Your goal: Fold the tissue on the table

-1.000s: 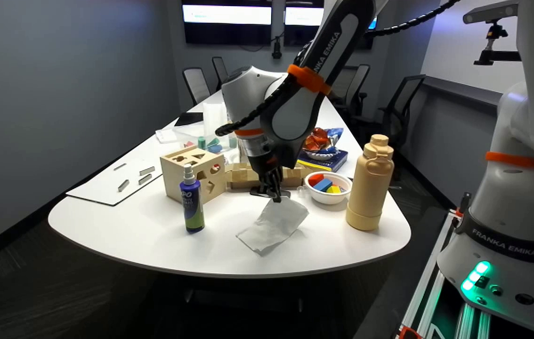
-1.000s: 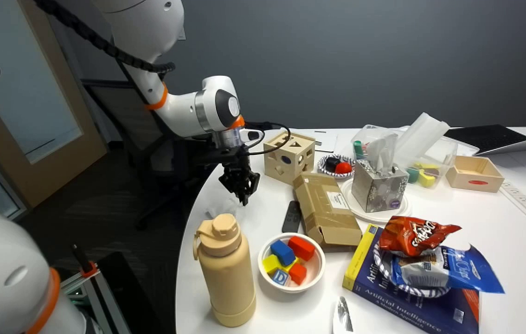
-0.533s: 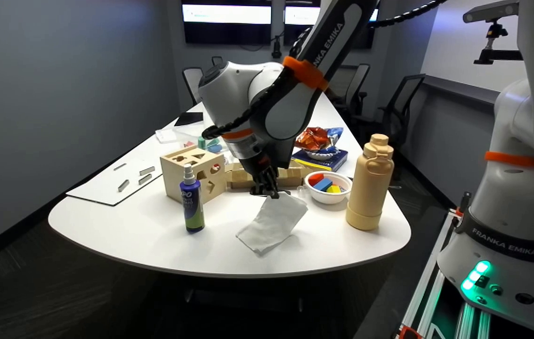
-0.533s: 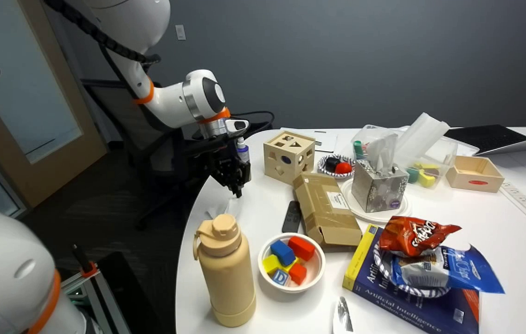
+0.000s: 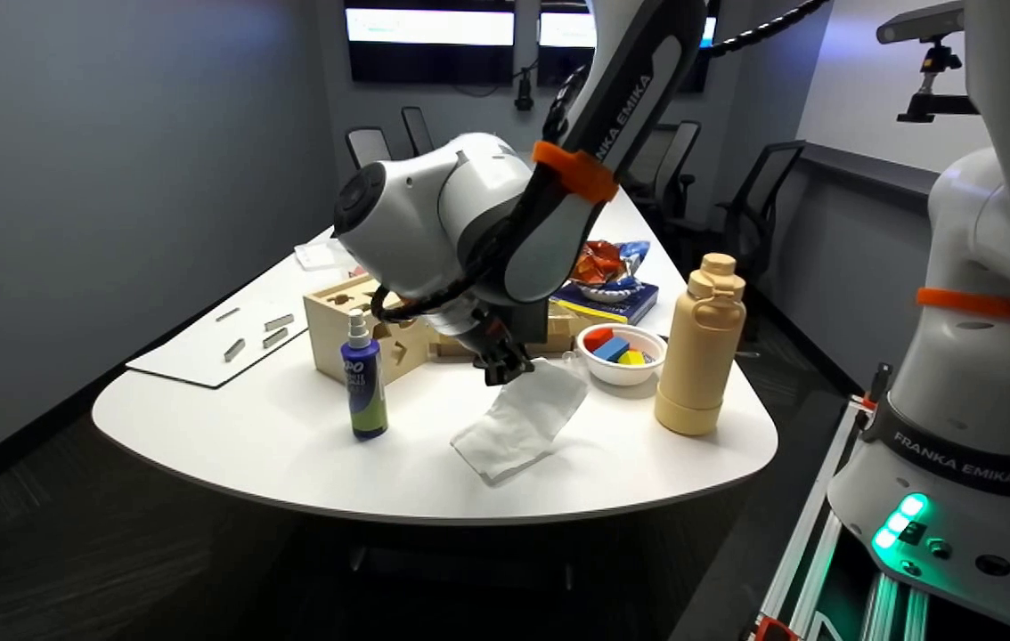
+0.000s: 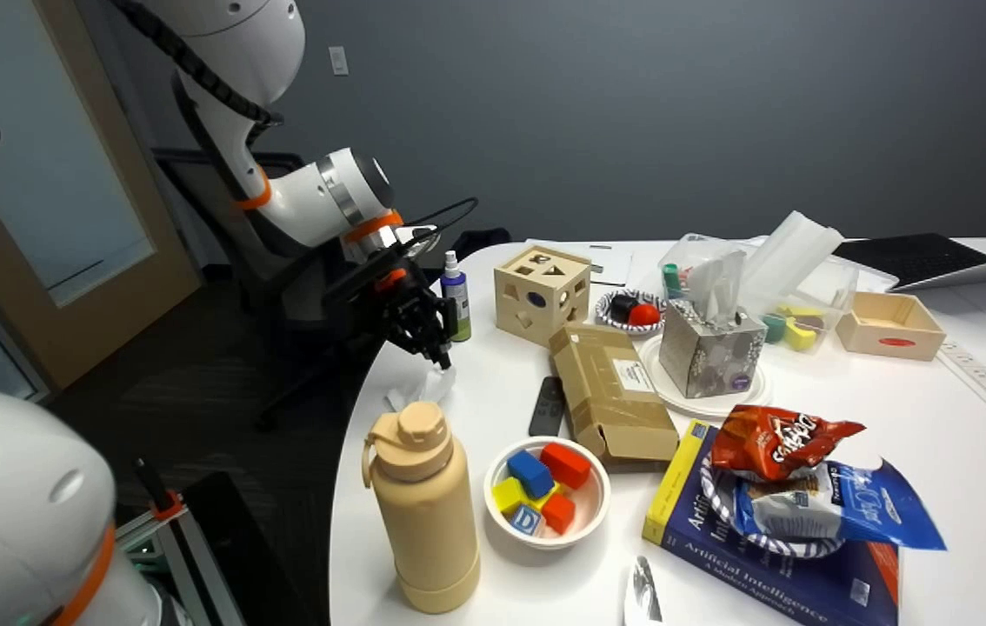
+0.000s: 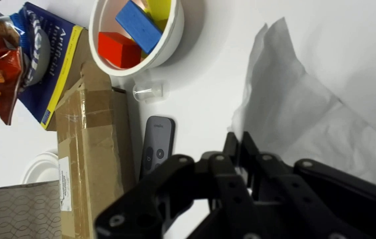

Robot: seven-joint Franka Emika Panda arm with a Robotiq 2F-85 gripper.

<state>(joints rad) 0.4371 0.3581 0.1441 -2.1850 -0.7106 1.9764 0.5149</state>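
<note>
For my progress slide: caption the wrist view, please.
Gripper pinching the creased white tissue, a remote and a bowl of blocks nearby.

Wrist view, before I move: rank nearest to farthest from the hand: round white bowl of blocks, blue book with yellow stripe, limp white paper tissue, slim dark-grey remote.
1. Tissue: pinched in the hand, spreading right.
2. Remote: left of the hand.
3. Bowl: upper left of the picture.
4. Book: farther out, toward the upper-left corner.
</note>
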